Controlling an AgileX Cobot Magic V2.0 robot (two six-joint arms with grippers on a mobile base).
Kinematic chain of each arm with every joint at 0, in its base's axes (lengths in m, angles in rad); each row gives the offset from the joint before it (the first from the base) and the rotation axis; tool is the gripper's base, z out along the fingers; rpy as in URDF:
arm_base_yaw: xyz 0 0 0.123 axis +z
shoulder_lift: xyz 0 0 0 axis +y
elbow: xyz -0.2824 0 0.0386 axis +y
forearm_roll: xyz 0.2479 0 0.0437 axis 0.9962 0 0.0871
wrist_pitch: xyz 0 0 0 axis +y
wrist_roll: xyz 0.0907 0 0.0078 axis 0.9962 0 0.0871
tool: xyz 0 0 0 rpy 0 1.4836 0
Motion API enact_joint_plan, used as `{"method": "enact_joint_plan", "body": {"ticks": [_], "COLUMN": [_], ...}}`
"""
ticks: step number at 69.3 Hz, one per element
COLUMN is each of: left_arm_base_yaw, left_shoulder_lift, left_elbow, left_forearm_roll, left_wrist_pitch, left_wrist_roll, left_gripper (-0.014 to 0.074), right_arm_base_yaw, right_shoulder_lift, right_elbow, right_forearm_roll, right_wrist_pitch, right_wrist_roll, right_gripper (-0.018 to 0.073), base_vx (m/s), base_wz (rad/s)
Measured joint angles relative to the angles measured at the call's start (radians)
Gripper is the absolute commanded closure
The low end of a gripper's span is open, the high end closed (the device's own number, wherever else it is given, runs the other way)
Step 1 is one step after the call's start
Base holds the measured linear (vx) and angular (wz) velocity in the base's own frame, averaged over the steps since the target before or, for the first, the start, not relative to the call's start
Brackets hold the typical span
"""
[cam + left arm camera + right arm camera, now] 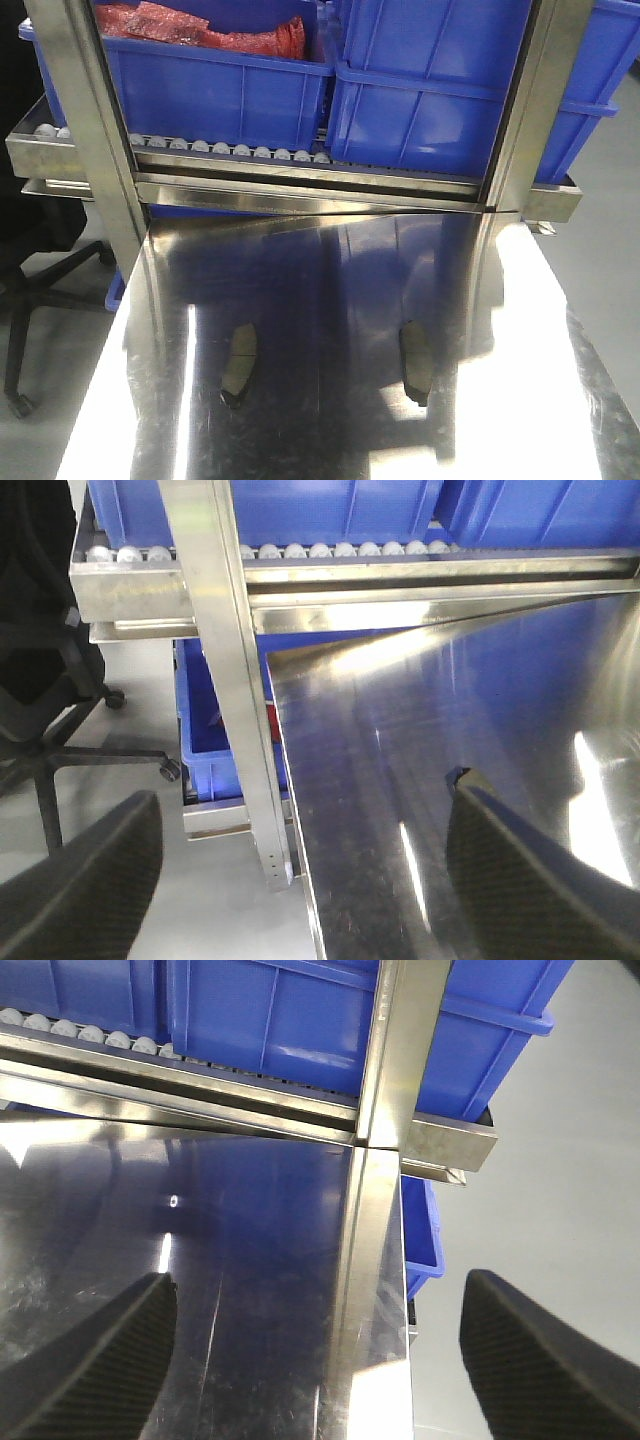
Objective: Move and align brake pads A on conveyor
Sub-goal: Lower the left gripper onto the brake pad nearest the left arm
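Two brake pads lie apart on the shiny steel tabletop point(330, 290) in the front view, both lengthwise toward the rack: the left pad point(238, 365) and the right pad point(415, 362). The conveyor is the roller rack at the table's far end. Only the left wrist view shows a pad. My left gripper point(310, 890) is open over the table's left edge, one finger point(85, 880) above the floor and the other point(530, 875) above the steel. My right gripper point(315, 1360) is open over the table's right edge, with nothing between its fingers point(95, 1360).
A steel roller rack point(300, 170) with blue bins point(440, 90) crosses the table's far end; one bin holds red bagged parts point(200, 30). Steel uprights point(95, 130) stand at both far corners. A black office chair point(40, 680) stands at the left, and a blue bin point(205, 740) sits under the table.
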Motion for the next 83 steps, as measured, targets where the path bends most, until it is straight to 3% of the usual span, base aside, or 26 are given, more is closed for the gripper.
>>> {"method": "enact_joint_plan", "body": {"ticks": [13,27,41,62,75,83], "left_arm_base_yaw": [0.000,0.000,-0.088,-0.274,-0.345,-0.368], "left_shoulder_lift": [0.108,0.372,0.647,1.001,1.146,1.215], "left_elbow": [0.000,-0.034,-0.116,-0.277,-0.371,-0.430], "left_forearm_roll": [-0.016,-0.146,-0.190,-0.170,-0.093,-0.047], "left_wrist_pitch": [-0.029,-0.044,-0.065,-0.081,-0.013,0.044], "left_wrist_roll": [0.000,0.000,-0.026,-0.178,-0.336,-0.376], "left_gripper": [0.0056,0.0056,0.0060,0.0089,0.0090,0.0090], "right_arm_base_yaw": [0.000,0.000,0.000,0.000,0.000,0.000], "right_shoulder_lift": [0.000,0.000,0.000,0.000,0.000,0.000], "right_elbow": [0.000,0.000,0.000,0.000,0.000,0.000], "right_forearm_roll": [0.000,0.000,0.000,0.000,0.000,0.000], "right_wrist_pitch": [0.000,0.000,0.000,0.000,0.000,0.000], "right_wrist_roll": [0.000,0.000,0.000,0.000,0.000,0.000], "right_gripper": [0.0001,0.0001,0.0001,0.0001,0.0001,0.0001], "base_vx": [0.00,0.00,0.00,0.00,0.00,0.00], "base_wz": [0.00,0.00,0.00,0.00,0.00,0.00]}}
